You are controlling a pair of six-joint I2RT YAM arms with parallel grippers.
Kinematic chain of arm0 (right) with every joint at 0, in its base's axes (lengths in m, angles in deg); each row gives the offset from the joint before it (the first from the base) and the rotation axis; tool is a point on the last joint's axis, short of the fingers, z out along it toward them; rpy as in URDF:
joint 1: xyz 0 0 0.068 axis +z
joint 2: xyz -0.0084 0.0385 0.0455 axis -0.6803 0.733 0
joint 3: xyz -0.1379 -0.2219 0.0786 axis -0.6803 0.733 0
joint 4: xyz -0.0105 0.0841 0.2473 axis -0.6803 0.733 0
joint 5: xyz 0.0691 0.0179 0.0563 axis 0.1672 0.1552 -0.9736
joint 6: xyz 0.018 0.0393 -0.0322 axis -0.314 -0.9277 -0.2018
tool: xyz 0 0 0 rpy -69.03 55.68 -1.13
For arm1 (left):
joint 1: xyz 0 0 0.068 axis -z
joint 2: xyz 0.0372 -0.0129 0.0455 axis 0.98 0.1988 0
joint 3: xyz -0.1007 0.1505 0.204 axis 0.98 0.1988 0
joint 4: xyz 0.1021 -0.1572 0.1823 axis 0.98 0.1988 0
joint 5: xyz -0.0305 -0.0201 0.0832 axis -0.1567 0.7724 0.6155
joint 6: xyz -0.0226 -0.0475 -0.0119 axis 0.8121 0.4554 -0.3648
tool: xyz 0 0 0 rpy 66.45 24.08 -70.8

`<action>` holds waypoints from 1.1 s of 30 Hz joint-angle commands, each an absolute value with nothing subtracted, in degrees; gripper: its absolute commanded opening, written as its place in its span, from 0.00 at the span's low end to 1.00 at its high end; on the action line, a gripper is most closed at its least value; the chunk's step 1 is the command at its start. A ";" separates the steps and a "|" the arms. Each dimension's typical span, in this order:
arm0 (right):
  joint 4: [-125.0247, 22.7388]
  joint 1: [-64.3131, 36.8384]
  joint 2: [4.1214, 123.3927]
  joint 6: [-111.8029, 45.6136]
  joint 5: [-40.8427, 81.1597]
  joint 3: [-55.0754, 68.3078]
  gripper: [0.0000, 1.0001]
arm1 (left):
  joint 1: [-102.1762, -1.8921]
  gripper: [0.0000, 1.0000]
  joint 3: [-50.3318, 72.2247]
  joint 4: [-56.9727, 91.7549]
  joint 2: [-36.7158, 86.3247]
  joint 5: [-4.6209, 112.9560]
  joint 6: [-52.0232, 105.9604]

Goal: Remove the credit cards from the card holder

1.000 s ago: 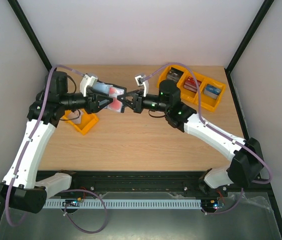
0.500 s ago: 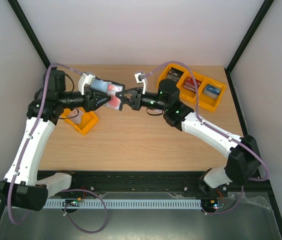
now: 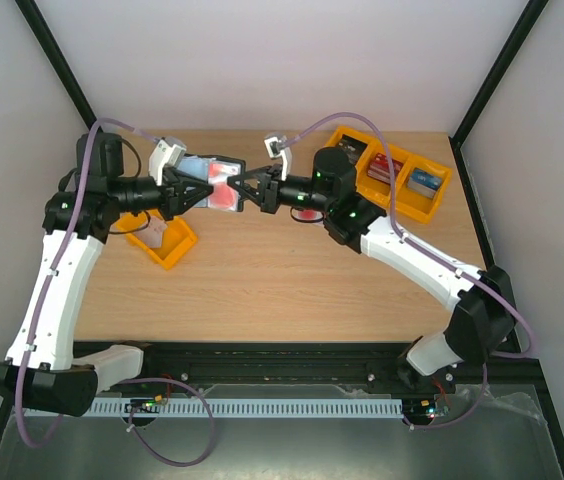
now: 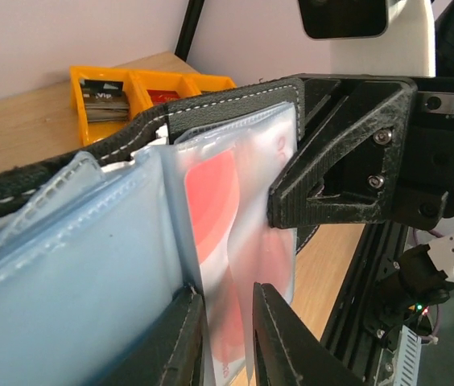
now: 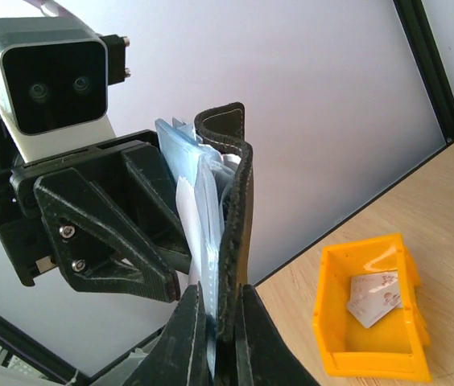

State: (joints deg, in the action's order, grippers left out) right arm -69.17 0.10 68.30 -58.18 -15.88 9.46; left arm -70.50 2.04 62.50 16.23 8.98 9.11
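Status, top view first: card holder (image 3: 205, 168) is up off the bench, over the far edge left of centre, strung between both claws. Left gripper (image 3: 190, 192) comes in from the left edge, right gripper (image 3: 250, 188) from the right, nose to nose. I read that as one claw bracing the case so the other can work the pockets. Red-blotched cards (image 3: 224, 196) show in the open case, not out yet. Yellow tray (image 3: 177, 250) sits near the left edge, below the holder, likely the drop spot. Three more trays (image 3: 412, 207) with card stacks sit in the far right corner, not my concern.

Left wrist: my left fingers (image 4: 183, 338) are closing around a clear pocket leaf (image 4: 58, 273) with a blotched card in it. The right claw's black finger sits just beside, against the stitched black cover (image 4: 227, 100). The card looks fully sleeved, so I'd guess extraction has barely begun.

Right wrist: right fingers (image 5: 191, 334) are pinched on the black cover's edge, with the cover standing upright and the pockets fanned toward the left claw. That grip keeps the case open. The tray below holds one loose card (image 5: 376, 297), so I judge the task partly done.

Risk: the leaf flexes and the card slips back in.
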 commanded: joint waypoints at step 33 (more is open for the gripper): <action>-77.10 -2.64 70.18 -60.87 -22.95 9.86 0.02 | -72.29 0.02 -0.46 63.09 13.28 8.34 11.96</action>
